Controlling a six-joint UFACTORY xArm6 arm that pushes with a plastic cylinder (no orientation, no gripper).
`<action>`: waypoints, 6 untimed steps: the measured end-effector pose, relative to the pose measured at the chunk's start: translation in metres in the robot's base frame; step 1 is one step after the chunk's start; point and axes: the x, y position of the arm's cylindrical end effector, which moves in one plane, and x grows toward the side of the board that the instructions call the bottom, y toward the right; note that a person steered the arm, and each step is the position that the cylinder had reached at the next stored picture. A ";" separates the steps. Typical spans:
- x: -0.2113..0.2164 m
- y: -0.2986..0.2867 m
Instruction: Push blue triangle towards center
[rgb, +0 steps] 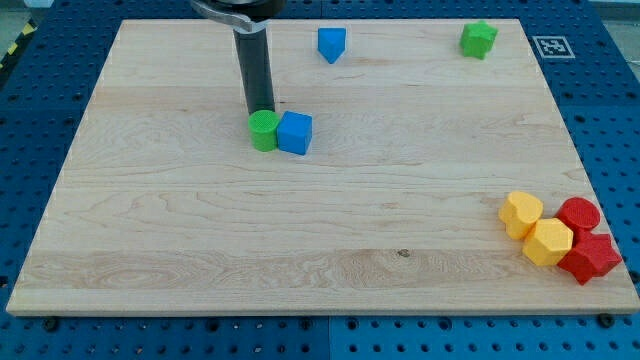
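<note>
**Blue triangle near the top edge**

Sitting near the tabletop's (200, 250) top edge, the blue triangle (331, 44) lies up-right of my tip (260, 111), well apart. No pincer exists; the tip's end hides behind the green cylinder (263, 130), which touches a blue cube (295, 132).

On the tabletop (200, 250), my tip (261, 112) touches the green cylinder (263, 131) on its top side. The blue cube (295, 133) touches the cylinder's right side. The blue triangle (331, 43) lies above and right of the cylinder, and the green block (478, 39) lies farther right still. Far to the cylinder's lower right, the upper yellow block (521, 214), lower yellow block (548, 242), upper red block (578, 215) and lower red block (590, 258) are clustered together.
</note>
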 end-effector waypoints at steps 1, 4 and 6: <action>-0.011 -0.013; -0.044 -0.041; -0.156 -0.062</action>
